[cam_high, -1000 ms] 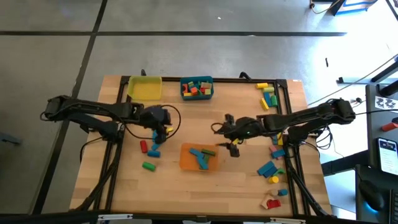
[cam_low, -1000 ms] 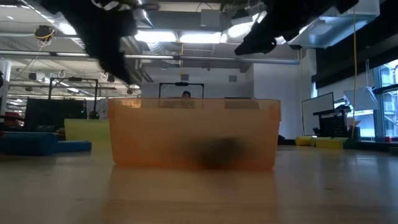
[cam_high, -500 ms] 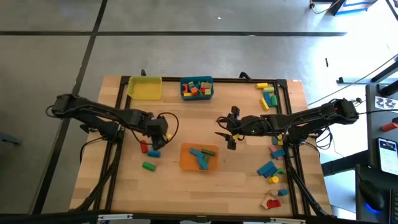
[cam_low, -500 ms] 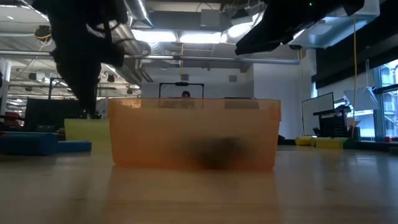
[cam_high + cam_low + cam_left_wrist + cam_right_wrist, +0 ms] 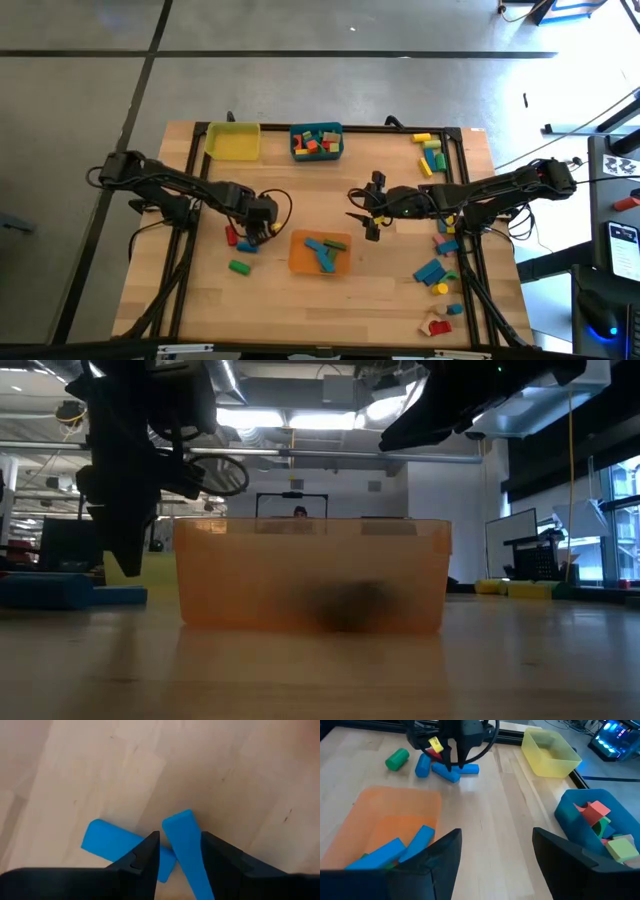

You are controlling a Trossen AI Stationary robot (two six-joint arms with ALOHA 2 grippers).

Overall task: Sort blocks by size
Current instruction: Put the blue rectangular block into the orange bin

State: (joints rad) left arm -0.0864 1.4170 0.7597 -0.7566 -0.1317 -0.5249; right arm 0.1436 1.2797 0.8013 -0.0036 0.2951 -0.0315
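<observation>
Blue block sits between left gripper fingers — unlifted.

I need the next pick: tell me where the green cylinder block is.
High view: the green cylinder block lies on the table's left half, left of the orange bin, just nearer than the red block.

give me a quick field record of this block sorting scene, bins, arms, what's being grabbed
left gripper: lowered to the table left of the orange bin, fingers either side of a blue wooden block; grip not confirmed
second blue block: lying against the first
right gripper: open, empty, hovering above the table just beyond the orange bin
orange rectangular bin: holds blue and green blocks
teal rectangular bin: holds mixed coloured blocks
yellow rectangular bin: looks empty
loose blocks: scattered along the table's right side
</observation>
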